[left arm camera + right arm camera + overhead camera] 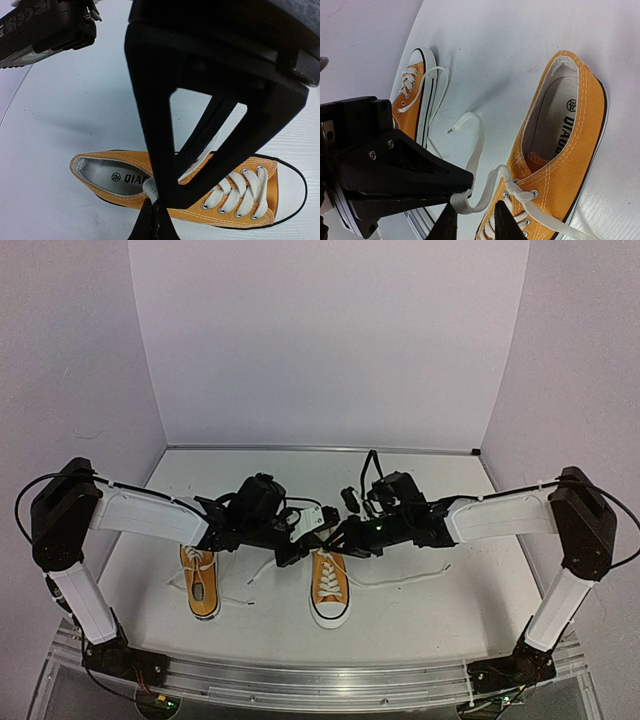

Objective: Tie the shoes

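Observation:
Two orange-yellow sneakers lie on the white table, the left shoe point(200, 582) and the right shoe point(329, 587). My left gripper point(305, 543) hangs over the right shoe's opening and is shut on its white lace point(149, 189), with the shoe point(235, 197) below it. My right gripper point(345, 540) is close beside it, open, its two fingers point(507, 222) straddling the lace loop point(492, 192) that runs from the left gripper point(395, 170) to the top eyelets of the right shoe point(570, 150). The left shoe point(410, 95) lies beyond.
A loose lace end point(465, 122) lies on the table between the shoes. The right shoe's other lace point(410, 577) trails right across the table point(450, 615). Walls close the back and sides; a metal rail point(320, 680) runs along the front edge.

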Controlling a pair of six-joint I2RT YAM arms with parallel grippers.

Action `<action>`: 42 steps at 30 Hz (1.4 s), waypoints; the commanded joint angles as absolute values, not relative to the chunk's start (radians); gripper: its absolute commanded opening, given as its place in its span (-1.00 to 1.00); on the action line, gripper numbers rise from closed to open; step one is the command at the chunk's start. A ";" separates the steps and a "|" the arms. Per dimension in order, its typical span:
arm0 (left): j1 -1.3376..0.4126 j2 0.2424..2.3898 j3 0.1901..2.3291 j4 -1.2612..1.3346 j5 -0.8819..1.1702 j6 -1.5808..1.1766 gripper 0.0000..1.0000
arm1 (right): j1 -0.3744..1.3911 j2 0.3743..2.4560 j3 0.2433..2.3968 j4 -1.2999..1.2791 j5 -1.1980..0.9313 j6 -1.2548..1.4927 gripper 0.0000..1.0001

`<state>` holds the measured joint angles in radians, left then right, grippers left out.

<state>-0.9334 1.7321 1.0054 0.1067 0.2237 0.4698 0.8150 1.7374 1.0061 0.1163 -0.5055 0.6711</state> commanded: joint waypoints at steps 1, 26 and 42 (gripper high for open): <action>-0.940 1.721 1.000 0.140 0.228 0.465 -1.00 | 0.822 1.749 1.045 0.165 -0.509 0.677 -0.64; -0.945 1.716 0.966 0.195 0.171 0.470 -0.26 | 0.822 1.621 0.953 0.152 -0.432 0.677 -1.00; -0.977 1.806 1.031 0.233 0.157 0.450 -0.19 | 0.821 1.609 0.946 0.149 -0.425 0.680 -1.00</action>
